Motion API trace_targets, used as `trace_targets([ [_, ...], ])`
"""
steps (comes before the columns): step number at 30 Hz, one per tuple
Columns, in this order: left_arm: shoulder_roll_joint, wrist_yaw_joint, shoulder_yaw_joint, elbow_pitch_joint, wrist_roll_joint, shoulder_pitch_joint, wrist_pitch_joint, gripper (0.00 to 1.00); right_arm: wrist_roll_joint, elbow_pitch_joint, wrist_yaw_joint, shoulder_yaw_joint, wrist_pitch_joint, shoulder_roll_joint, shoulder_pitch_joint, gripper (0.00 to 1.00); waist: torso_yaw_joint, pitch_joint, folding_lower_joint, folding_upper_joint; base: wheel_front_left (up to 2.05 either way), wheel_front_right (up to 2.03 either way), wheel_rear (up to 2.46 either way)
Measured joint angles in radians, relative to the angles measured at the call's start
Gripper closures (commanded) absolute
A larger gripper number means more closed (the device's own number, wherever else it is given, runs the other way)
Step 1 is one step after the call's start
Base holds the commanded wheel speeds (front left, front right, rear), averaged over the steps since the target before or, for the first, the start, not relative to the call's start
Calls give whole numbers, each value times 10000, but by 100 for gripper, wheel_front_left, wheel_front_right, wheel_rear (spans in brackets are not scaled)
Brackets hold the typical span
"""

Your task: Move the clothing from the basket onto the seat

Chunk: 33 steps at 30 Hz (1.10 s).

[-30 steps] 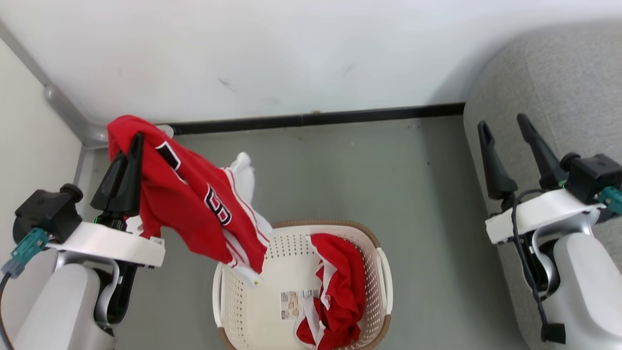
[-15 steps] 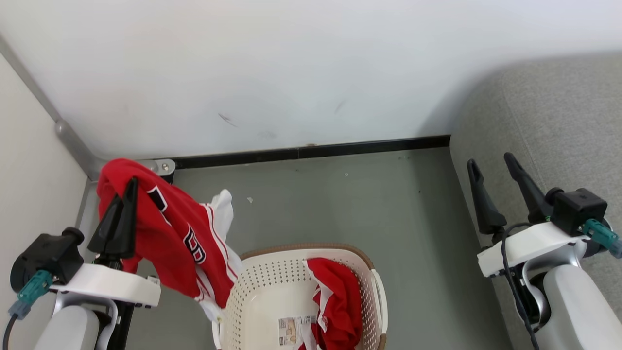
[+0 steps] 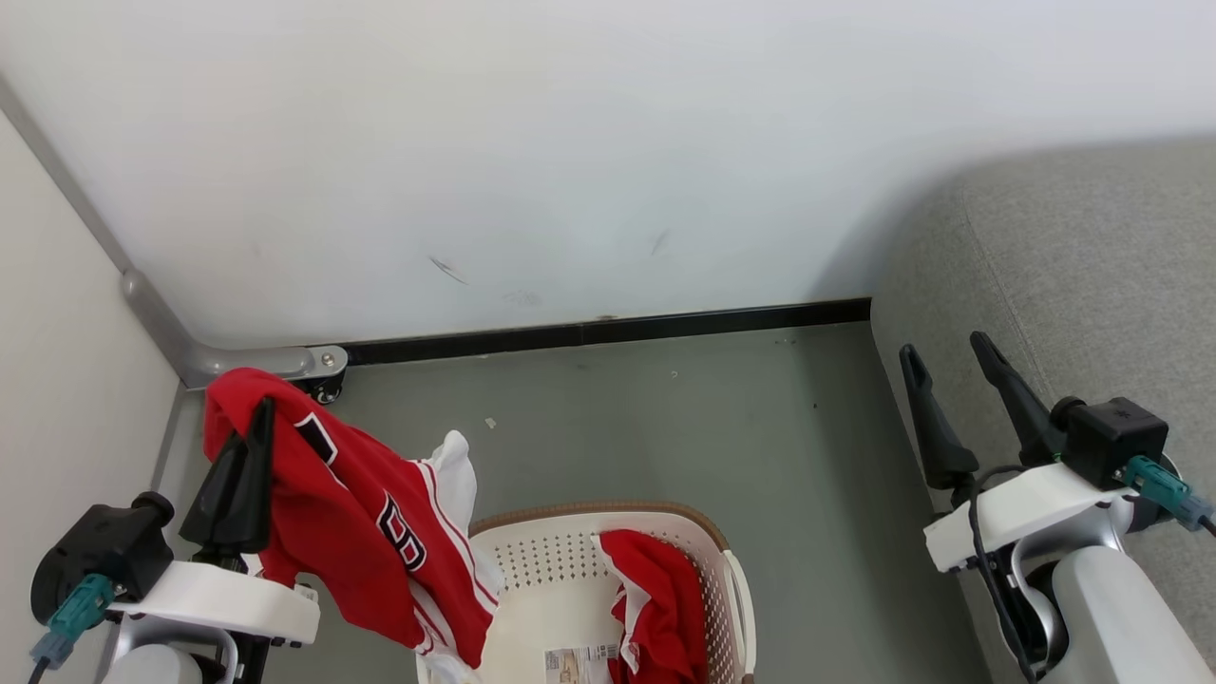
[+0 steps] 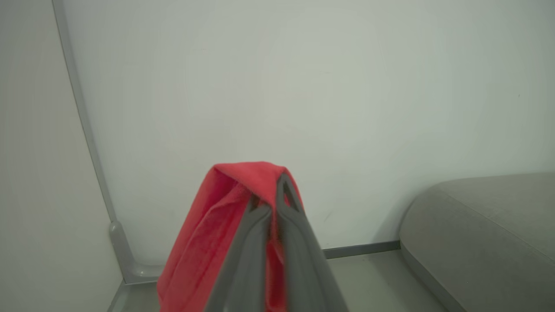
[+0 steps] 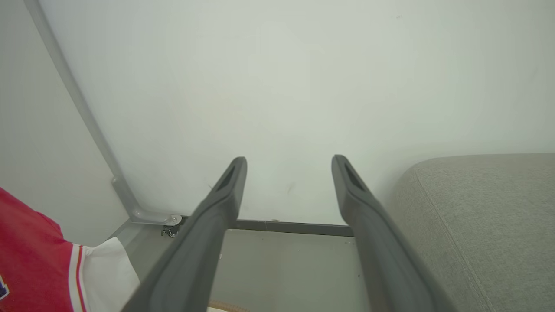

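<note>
Grey woven fabric covers the large rounded seat (image 3: pixel 1092 266) at the robot's right, but the load belongs in the basket. The step in hand looks like the carry across. The hanging hem should first clear the edge of the cream-white perforated plastic basket (image 3: pixel 551 579) with its brown rim. The bright red numbered jersey with white trim (image 3: pixel 351 532) should then swing over the rim without dragging, and be released only once most of the cloth lies over the basket.

The left pincer (image 3: pixel 264 410) is clamped tight on a fold of that jersey, which drapes down over the basket's left corner. The right pincer (image 3: pixel 942 347) stands wide apart and empty, just beside the seat's edge.

Inside the basket, which sits on the floor between the arms, 1 crumpled red-and-white garment (image 3: pixel 660 598) lies along the right wall. A small paper label (image 3: pixel 575 658) lies on the bare bottom.
</note>
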Motion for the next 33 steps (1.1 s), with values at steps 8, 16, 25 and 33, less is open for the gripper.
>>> trace_targets([
  [8,-94,-15,128,-113,67,164,0,100,2,-12,0,119,0,21,193,0,20,-52,0,0,0,0,0],
  [16,-136,-184,54,-441,293,147,0,100,272,-35,0,1068,0,31,185,0,64,-69,0,0,0,0,0],
  [25,-286,-378,-414,-867,522,-718,-2,100,621,-35,0,3037,0,48,65,0,123,-105,0,0,0,0,0],
  [33,-520,-543,-1244,-965,694,-1487,-2,100,1212,-13,0,4993,2,46,-461,0,147,-163,0,0,0,0,0],
])
